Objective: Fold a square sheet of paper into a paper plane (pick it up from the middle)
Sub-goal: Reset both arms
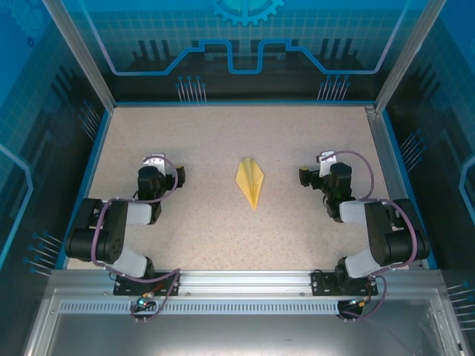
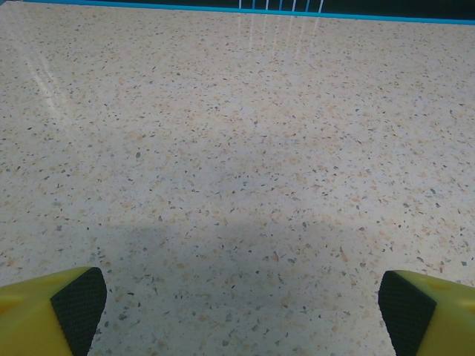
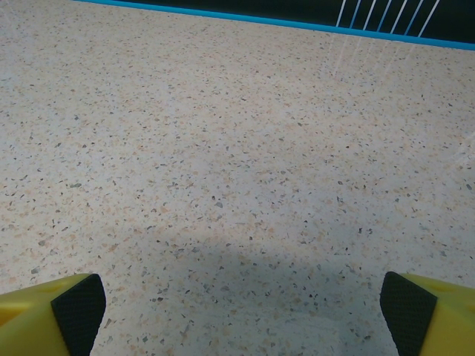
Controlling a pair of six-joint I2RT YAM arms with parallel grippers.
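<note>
Evidently tools (image 2: 241, 311) (image 3: 243, 311) wide, empty.

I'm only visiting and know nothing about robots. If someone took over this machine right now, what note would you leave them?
Left gripper: open, empty, over bare table, left of the plane.
Right gripper: open, empty, right of the plane.
Paper plane: a yellow pointed dart lying mid-table between the arms, touched by neither.
Done: the folding looks finished.
Left: probably nothing, judging by the shape.
</note>
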